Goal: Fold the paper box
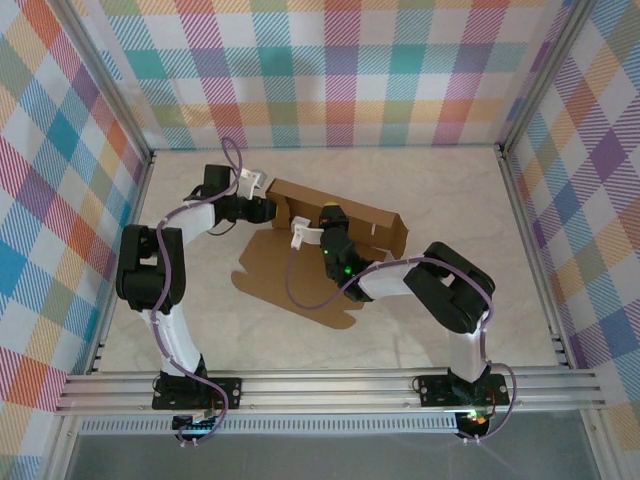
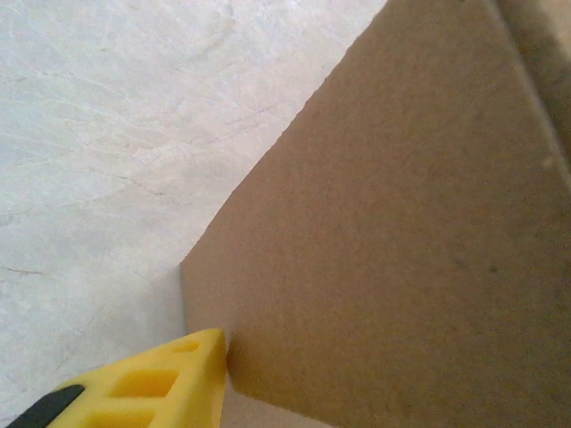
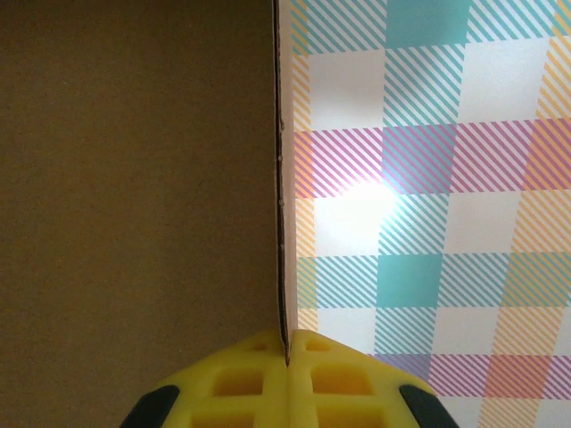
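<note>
Widest first: the checked pastel walls (image 1: 330, 70) close in three sides, and the pale marbled tabletop (image 1: 450, 190) spreads beneath them. Mid-table sits the plain brown corrugated cardboard paper box (image 1: 300, 285), partly formed. Its broad sheet lies flat toward the near side, and one long wall stands up along the far edge with a short flap turned at the right end.

Now the arms. The left black-and-white arm (image 1: 150, 280) loops up and round to the left end of that raised wall. The right black-and-white arm (image 1: 450, 295) reaches in across the sheet to the wall's middle.

The right gripper (image 1: 333, 222) sits on the top edge of the wall. From its wrist camera the two yellow fingers (image 3: 241, 383) are pressed together, with the thin cardboard edge caught between them, a clear pinch on the panel (image 3: 134, 178).

The left gripper (image 1: 272, 210) is at the wall's left end. Its wrist view shows one yellow finger (image 2: 169, 379) right against a standing cardboard panel (image 2: 401, 223). Whether the jaws have the board pinched or stand apart, I can't tell.
</note>
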